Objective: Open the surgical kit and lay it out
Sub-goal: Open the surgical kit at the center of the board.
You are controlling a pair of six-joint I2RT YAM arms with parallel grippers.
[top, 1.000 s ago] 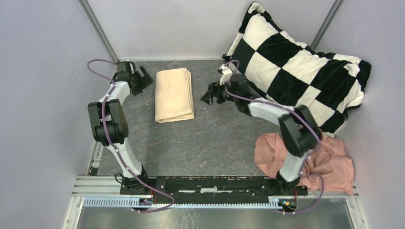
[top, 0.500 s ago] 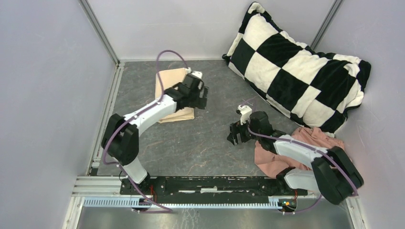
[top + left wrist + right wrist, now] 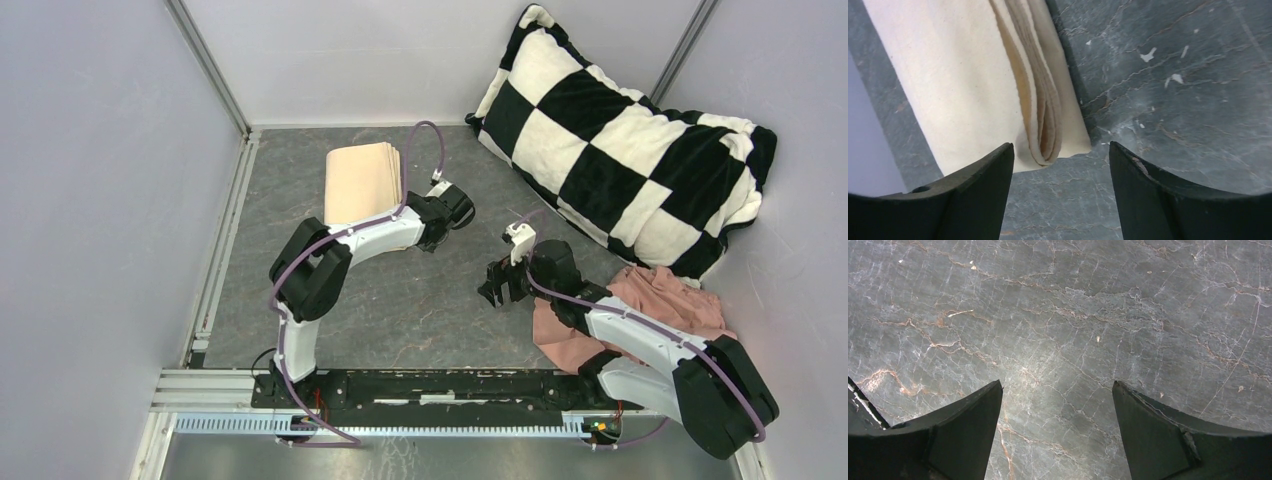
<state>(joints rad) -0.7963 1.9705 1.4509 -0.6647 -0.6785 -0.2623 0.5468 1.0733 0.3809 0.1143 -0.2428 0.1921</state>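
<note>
Grey, marble-veined and scuffed with pale flecks, the table (image 3: pixel 400 300) is the largest thing in the top view. A plump black-and-white checkered pillow (image 3: pixel 620 130) leans into the corner at 1 to 2 o'clock, and a crumpled pink cloth (image 3: pixel 660 290) lies at 4 o'clock under the right arm. The wrap (image 3: pixel 362 180) lies flat at 11 o'clock. It is a beige woven cloth folded into a neat rectangle, with its layered fold edges stacked along one long side. From the left gripper (image 3: pixel 1061 146) it lies toward 10 to 11 o'clock in the top view. In the left wrist view its near corner and the looped ends of the folds (image 3: pixel 1045 130) show in the gap between the two dark, curved fingers (image 3: pixel 993 175), just past their tips. The jaws are spread with nothing clamped between them, and I cannot tell whether they touch the cloth. The right gripper (image 3: pixel 1056 383) hangs near the table's middle, well apart from the wrap, which is off toward its 10 o'clock. Its fingers are spread wide over bare stone and hold nothing.
</note>
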